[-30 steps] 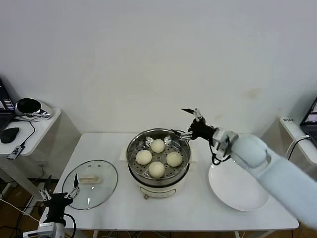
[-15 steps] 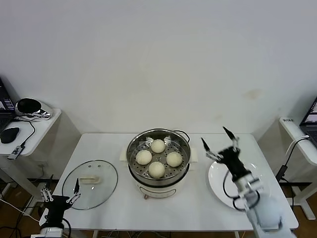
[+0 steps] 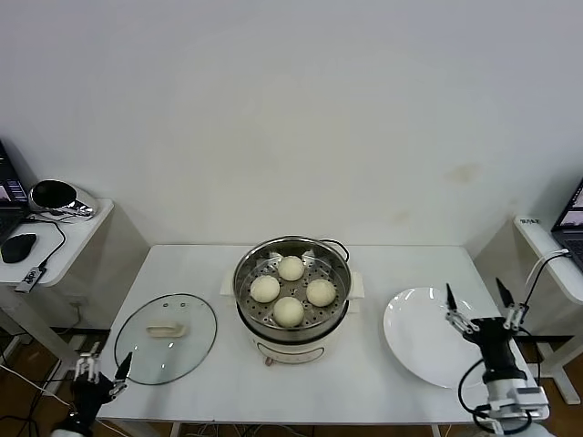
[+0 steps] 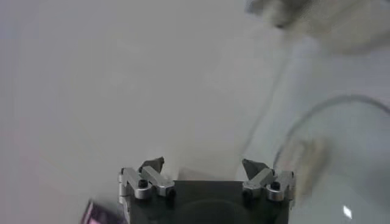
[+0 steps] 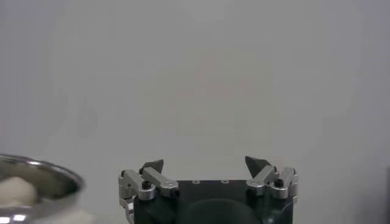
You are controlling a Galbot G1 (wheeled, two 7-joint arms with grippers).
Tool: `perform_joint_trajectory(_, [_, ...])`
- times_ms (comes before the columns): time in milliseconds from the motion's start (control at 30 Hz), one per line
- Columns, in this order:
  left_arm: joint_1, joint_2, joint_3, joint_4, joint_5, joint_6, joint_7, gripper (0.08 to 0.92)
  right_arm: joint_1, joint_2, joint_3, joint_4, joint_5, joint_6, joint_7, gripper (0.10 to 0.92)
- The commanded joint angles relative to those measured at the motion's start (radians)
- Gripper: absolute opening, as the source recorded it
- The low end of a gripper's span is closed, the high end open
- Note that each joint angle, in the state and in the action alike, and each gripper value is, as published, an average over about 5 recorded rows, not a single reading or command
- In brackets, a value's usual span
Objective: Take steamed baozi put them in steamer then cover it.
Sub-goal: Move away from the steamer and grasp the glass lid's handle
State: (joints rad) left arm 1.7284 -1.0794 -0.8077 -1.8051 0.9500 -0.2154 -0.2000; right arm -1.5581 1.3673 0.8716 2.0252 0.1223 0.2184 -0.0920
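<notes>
Steel gleams at the centre of our head view: the steamer [image 3: 291, 296] sits mid-worktop [image 3: 364, 387] with all four steamed baozi [image 3: 289, 311] resting on its perforated tray. We judge loading finished and covering not yet done. The cover [image 3: 166, 338], clear glass with a cream handle, lies flat on the worktop to the steamer's left, apart from it. Our left gripper [image 3: 94, 375] hovers at the near-left corner, just beside the cover's near edge, prongs spread and empty. Our right gripper [image 3: 483, 314] stands at the far right, over the outer edge of a bare white plate [image 3: 428, 346], also spread and empty, well apart from the cover. So the left arm is the nearer one, and the cover's handle lies ahead of it and slightly inward, its long axis running left to right.

From our left wrist, we see the blurred curve of the cover's rim [image 4: 341, 100] beyond released fingers.

From our right wrist, the steamer's rim [image 5: 36, 170] shows at one edge, holding a bun; the fingers grasp nothing.
</notes>
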Motion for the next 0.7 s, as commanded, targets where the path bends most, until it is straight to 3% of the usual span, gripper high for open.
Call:
perform_joint_trajectory(33, [-0.186, 0.054, 0.114, 0.188, 0.335, -0.037, 0.04, 0.823, -0.068, 0.053, 0.089, 0.014, 0.01, 0.013, 0.044, 0.823])
perform_joint_trajectory(500, [-0.335, 0.05, 0.205, 0.236, 0.359, -0.028, 0.044, 0.823, -0.081, 0.065, 0.07, 0.013, 0.002, 0.024, 0.044, 0.823])
perform_joint_trajectory(700, [-0.423, 0.053, 0.235, 0.313, 0.358, -0.028, 0.049, 0.823, -0.089, 0.069, 0.068, 0.016, -0.004, 0.028, 0.045, 0.823])
